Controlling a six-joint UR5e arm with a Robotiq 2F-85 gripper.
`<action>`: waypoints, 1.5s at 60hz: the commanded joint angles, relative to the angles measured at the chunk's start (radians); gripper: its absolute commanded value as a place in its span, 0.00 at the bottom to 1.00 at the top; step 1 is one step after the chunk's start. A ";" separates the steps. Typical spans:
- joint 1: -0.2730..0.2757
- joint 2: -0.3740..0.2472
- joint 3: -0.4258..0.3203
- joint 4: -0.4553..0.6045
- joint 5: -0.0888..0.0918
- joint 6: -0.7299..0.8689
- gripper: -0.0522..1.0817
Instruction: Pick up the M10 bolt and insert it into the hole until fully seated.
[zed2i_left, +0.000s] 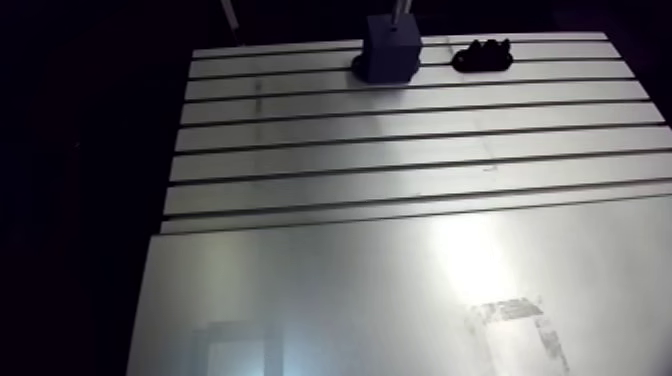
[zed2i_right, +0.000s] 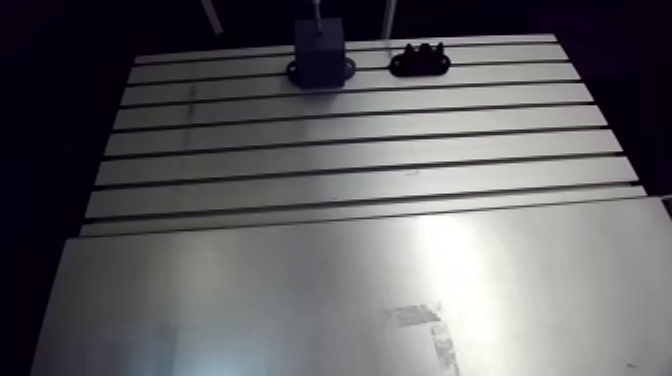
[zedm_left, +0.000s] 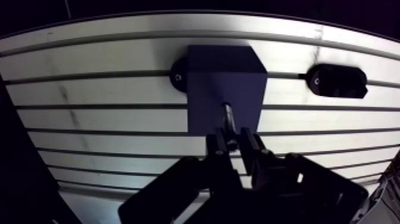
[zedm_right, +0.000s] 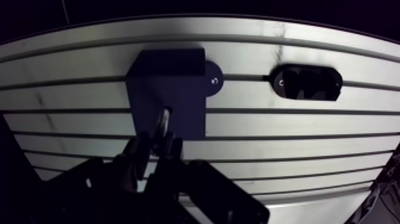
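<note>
A dark blue block (zedm_left: 225, 83) is bolted to the slotted table, with a small round hole (zedm_left: 226, 107) in the face toward me. In the wrist view my gripper (zedm_left: 235, 146) is shut on the M10 bolt (zedm_left: 229, 124), a thin metal shank sticking out ahead of the fingertips. The bolt's tip sits at the mouth of the hole; how deep it reaches I cannot tell. In the arm view the block (zed2i_left: 390, 50) stands at the table's far edge, with only a bit of metal showing above it.
A black oval fixture (zedm_left: 336, 80) is mounted on the same slot, beside the block; in the arm view the black fixture (zed2i_left: 482, 55) is to the block's right. The slotted table (zed2i_left: 400, 150) gives way to a smooth metal sheet (zed2i_left: 350, 300) nearer the camera.
</note>
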 joint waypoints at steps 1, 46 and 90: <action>0.000 0.000 0.005 0.001 0.000 0.000 1.00; 0.001 0.008 0.001 0.001 -0.003 0.000 1.00; 0.001 0.008 0.015 0.000 -0.006 0.000 1.00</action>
